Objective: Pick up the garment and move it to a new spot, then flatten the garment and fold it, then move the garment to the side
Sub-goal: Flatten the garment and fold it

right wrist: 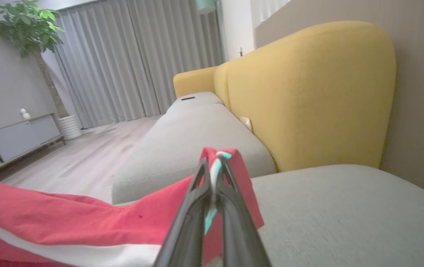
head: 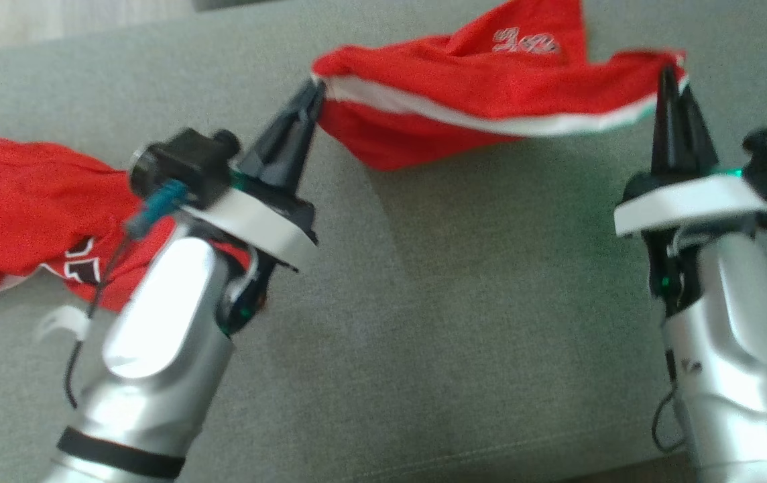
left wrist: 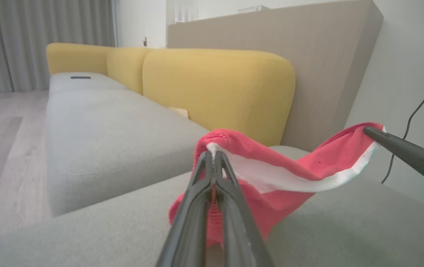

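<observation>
Garment (head: 464, 74), red with a white band, hangs stretched between the two grippers above the grey seat (head: 477, 302) of a sofa; its middle sags, and a red fold droops toward the seat, though whether it touches cannot be told. The left gripper (head: 314, 90) is clamped on the band's left end; the right gripper (head: 668, 70) is pinched on the right end, fingers pointing roughly level.

The head view supplies the layout from above: both pale forearms, pale numerals (head: 524, 41) stitched on the garment's far part, and another red cloth (head: 15, 208) lying crumpled on the seat at the far left, partly behind the left forearm.

The left wrist view adds the side profile: its own fingers pressed together with red fabric between them, the band running across to the other arm's dark tip, a yellow backrest (left wrist: 215, 89) behind, and a cable (left wrist: 416, 111) climbing the wall to a socket.

The right wrist view gives the close grip: fingers closed on the hem, where a teal edge shows between them; beyond lie grey curtains (right wrist: 130, 63), a plant (right wrist: 23, 22), a low cabinet (right wrist: 19, 133) and a wooden floor.
</observation>
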`<state>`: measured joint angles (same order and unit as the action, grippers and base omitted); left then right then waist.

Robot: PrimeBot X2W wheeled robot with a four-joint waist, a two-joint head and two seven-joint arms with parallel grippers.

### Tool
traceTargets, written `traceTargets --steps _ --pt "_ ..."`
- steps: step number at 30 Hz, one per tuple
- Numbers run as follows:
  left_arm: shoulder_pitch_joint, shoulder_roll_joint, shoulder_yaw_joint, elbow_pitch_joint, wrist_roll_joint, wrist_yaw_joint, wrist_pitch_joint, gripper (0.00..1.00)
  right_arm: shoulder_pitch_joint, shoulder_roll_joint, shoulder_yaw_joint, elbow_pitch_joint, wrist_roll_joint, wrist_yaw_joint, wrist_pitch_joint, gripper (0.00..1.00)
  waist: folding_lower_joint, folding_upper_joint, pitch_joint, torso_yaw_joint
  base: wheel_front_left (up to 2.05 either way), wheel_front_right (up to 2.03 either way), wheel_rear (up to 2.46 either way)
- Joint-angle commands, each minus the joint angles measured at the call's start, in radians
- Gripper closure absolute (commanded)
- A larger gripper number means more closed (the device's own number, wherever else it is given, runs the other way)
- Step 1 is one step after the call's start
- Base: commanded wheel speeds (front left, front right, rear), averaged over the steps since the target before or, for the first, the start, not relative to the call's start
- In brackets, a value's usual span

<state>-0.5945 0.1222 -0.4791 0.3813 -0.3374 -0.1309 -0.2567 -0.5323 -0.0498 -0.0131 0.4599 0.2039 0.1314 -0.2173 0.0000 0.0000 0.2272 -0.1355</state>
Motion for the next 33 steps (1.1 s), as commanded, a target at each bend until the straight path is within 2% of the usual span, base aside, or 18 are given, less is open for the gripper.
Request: traceTargets --steps 1,8,14,19,23,28,33 --pt "-0.036 0.025 0.057 -0.053 -0.005 0.000 -0.005 1.00 -0.058 0.000 0.029 -0.066 0.006 -0.001 0.014 1.00 0.0000 0.0000 -0.033 0.011 0.00 0.00 0.00" --pt "-0.084 0.058 0.119 -0.124 -0.015 0.000 -0.005 1.00 -0.119 -0.016 0.057 -0.243 0.010 -0.001 0.109 1.00 0.0000 0.0000 -0.129 0.031 0.00 0.00 0.00" --pt "-0.036 0.090 0.146 -0.211 -0.043 0.022 0.042 1.00 -0.063 -0.013 0.018 -0.398 0.003 -0.001 0.248 1.00 0.0000 0.0000 -0.193 0.034 0.00 0.00 0.00" --pt "0.053 0.126 0.161 -0.369 -0.075 0.058 0.152 1.00 0.045 -0.004 -0.025 -0.583 -0.021 -0.001 0.405 1.00 0.0000 0.0000 -0.184 0.039 0.00 0.00 0.00" --pt "0.035 0.165 0.165 -0.461 -0.073 0.063 0.231 1.00 0.050 -0.001 -0.061 -0.681 -0.032 -0.001 0.495 1.00 0.0000 0.0000 -0.123 0.040 0.00 0.00 0.00" --pt "-0.139 0.190 0.165 -0.429 -0.072 0.042 0.295 1.00 -0.120 -0.001 -0.081 -0.624 -0.040 -0.001 0.523 1.00 0.0000 0.0000 0.024 0.026 0.00 0.00 0.00" --pt "-0.428 0.222 0.146 -0.235 -0.060 0.012 0.293 1.00 -0.418 -0.001 -0.071 -0.386 -0.101 -0.001 0.447 1.00 0.0000 0.0000 0.167 0.006 0.00 0.00 0.00"
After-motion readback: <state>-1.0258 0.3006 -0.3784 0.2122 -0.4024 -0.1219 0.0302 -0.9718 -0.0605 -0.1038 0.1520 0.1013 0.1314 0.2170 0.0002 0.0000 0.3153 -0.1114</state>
